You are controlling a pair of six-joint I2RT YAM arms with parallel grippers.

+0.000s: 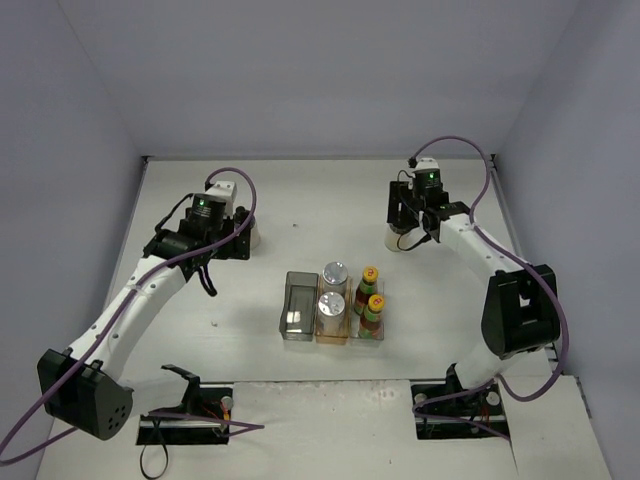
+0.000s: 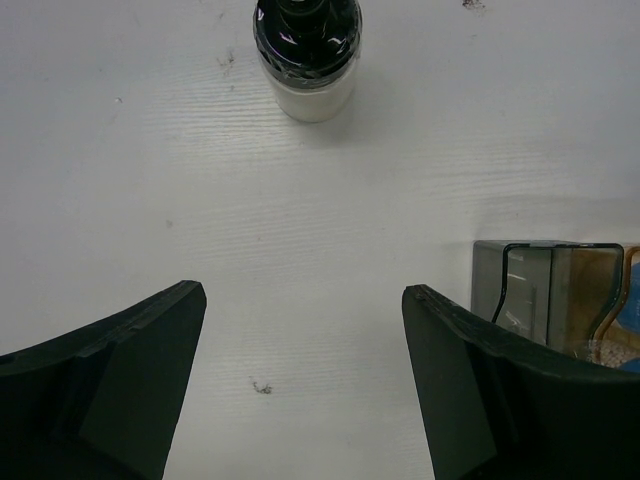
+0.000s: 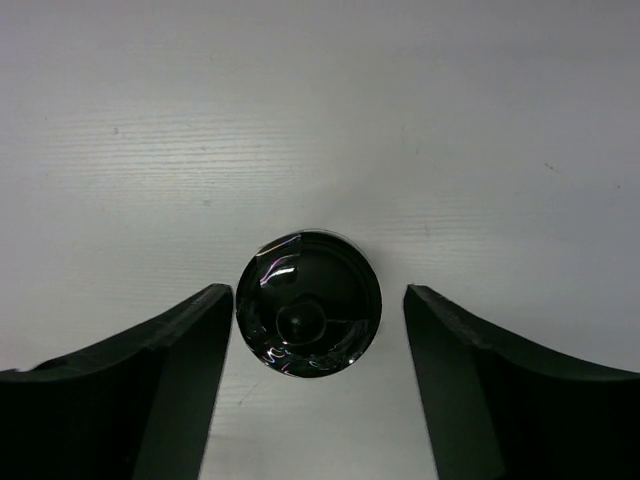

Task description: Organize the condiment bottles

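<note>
Two pale silver-capped bottles [image 1: 333, 290] stand in the amber bin [image 1: 332, 337]. Two dark bottles with yellow-red caps [image 1: 371, 298] stand in the clear bin [image 1: 370, 338]. My left gripper [image 1: 237, 243] is open and empty. In the left wrist view [image 2: 303, 292] a pale black-capped bottle [image 2: 305, 50] stands upright ahead of its fingers; the top view shows that bottle [image 1: 253, 236] partly hidden by the gripper. My right gripper [image 1: 412, 228] is open above the other black-capped bottle [image 1: 397, 241]. In the right wrist view [image 3: 318, 292] the black cap [image 3: 308, 303] sits between the fingers, nearer the left one.
The grey bin [image 1: 298, 305] stands left of the amber bin and holds no bottle; its corner shows in the left wrist view [image 2: 545, 285]. The three bins sit side by side at the table's middle. Walls close the table at the back and sides.
</note>
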